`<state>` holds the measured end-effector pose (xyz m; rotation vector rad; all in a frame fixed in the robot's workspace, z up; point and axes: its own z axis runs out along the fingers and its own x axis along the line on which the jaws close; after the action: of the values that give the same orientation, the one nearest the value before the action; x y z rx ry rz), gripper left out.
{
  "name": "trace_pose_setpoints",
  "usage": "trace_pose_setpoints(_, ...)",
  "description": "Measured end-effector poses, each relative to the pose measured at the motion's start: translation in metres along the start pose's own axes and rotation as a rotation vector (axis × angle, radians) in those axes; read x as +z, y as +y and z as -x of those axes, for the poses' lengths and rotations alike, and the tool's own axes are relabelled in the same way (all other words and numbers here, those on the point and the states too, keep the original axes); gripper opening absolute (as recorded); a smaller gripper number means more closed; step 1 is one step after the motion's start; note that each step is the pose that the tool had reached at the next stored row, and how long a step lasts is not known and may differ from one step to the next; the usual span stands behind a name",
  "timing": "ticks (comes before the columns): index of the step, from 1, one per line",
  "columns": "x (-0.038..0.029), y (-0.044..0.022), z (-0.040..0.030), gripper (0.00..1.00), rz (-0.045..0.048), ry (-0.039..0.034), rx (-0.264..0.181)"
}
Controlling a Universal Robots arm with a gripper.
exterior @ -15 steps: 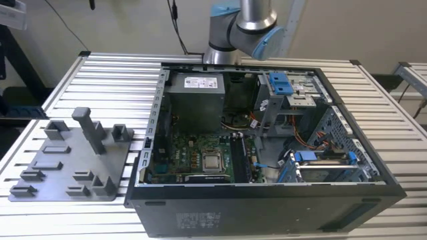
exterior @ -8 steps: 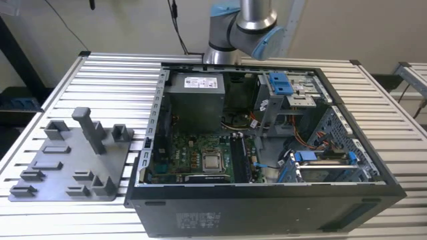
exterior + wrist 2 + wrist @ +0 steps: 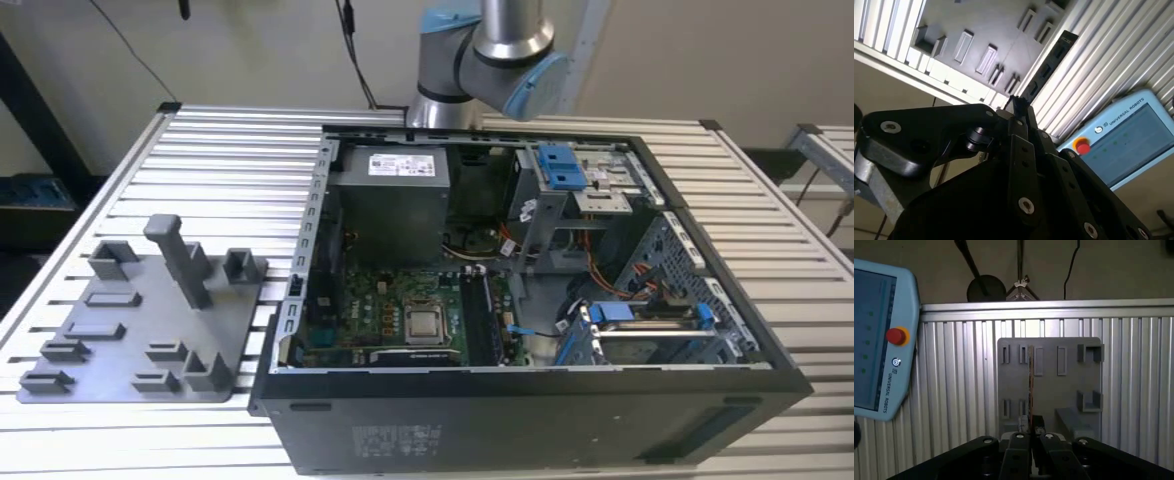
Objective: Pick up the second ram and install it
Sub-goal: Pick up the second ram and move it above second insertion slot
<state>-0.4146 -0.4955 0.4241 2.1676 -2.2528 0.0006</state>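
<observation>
Second ram (image 3: 1030, 385) pinched near its middle in gripper (image 3: 1030, 432), edge-on above grey tray (image 3: 1064, 390) on desk (image 3: 954, 390); grip likely leaves long edge free for installing.

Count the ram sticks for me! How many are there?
1 that I can see: the second ram, gripped by the tool over the gray holder plate. Another may sit hidden inside the open computer case; I cannot tell.
</observation>
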Motion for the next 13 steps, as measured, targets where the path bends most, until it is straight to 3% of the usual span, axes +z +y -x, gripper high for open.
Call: trace_pose_setpoints(13, -0.0008, -0.0002, 0.0001, 0.14, 0.0002, 0.0002, 0.0)
